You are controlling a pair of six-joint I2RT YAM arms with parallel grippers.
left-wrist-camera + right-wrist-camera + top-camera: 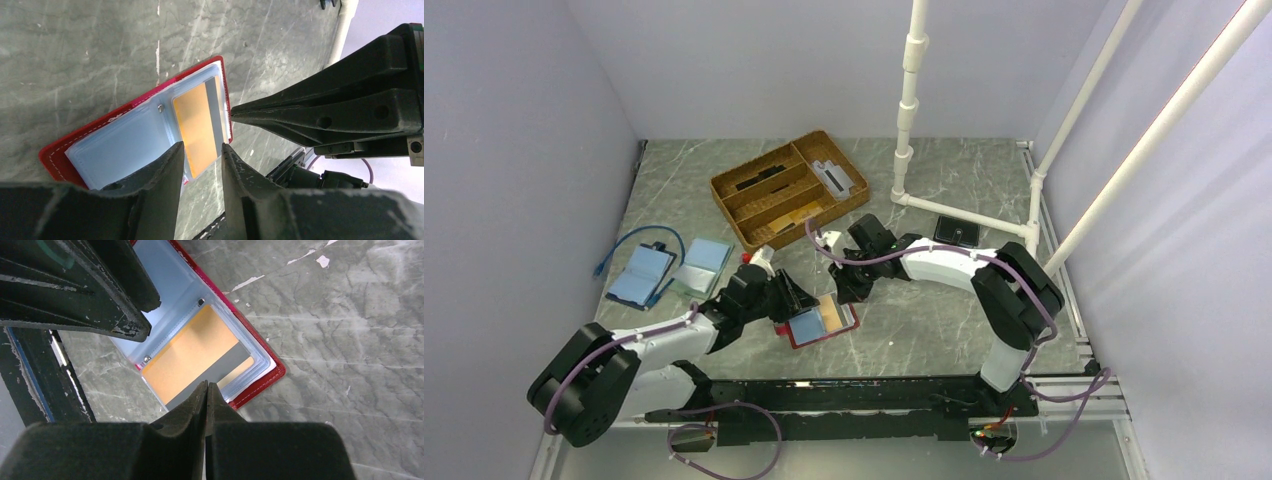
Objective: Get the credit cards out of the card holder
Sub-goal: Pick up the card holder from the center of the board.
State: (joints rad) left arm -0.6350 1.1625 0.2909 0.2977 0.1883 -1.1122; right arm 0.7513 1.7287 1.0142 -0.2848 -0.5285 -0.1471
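Observation:
The red card holder (849, 322) lies open on the table between both grippers. In the left wrist view the holder (55, 152) shows pale clear pockets and a gold-tan card with a grey stripe (195, 125) in the right-hand pocket. My left gripper (202, 146) is open and empty, its fingers astride the holder's near edge. My right gripper (206, 384) is shut, its tips on the grey stripe of the gold-tan card (185, 357); nothing shows between the jaws. A second gold-tan card edge (242, 371) peeks out beneath. The gripper positions also show from above: left (789, 300), right (849, 287).
A wooden divided tray (729, 190) at the back holds black cards (759, 177), a silver-grey card (834, 177) and a gold-tan one (799, 213). A light-blue booklet case (642, 275) and blue cable (624, 250) lie left. A black square wallet (956, 232) and white pipe frame (909, 120) stand right.

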